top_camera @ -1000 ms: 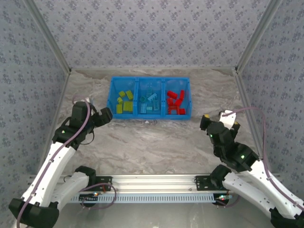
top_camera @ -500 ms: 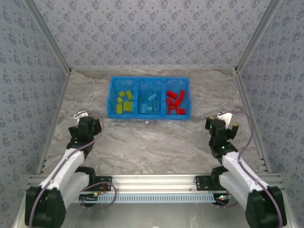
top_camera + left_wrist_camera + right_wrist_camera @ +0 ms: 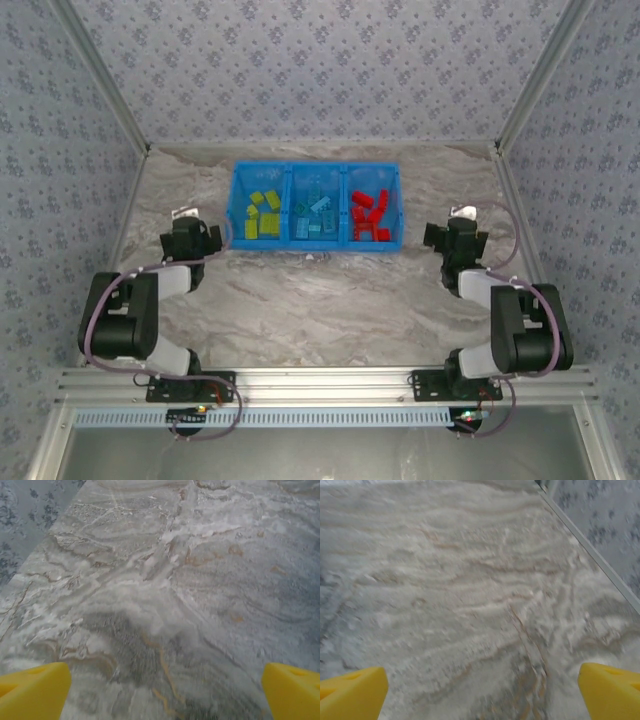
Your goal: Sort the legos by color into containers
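The containers are three compartments of one long blue bin (image 3: 316, 244) at the back middle of the table. Yellow-green legos (image 3: 263, 214) lie in the left compartment, light blue ones (image 3: 316, 214) in the middle and red ones (image 3: 371, 214) in the right. My left gripper (image 3: 192, 238) sits low to the left of the bin, apart from it. My right gripper (image 3: 457, 238) sits to the right of it. Both are open and empty. In each wrist view bare marble lies between the gripper's yellow fingertips (image 3: 35, 692) (image 3: 610, 690).
Patterned walls enclose the marble table (image 3: 320, 300) on three sides. Both arms are folded back on themselves, near the left wall and the right wall. The right wall's metal edge (image 3: 590, 550) runs close to the right gripper. An aluminium rail (image 3: 320, 380) crosses the near edge.
Both arms have folded up from a stretched pose into a tucked one, their elbows swinging in toward the table. Both grippers stayed open and empty.
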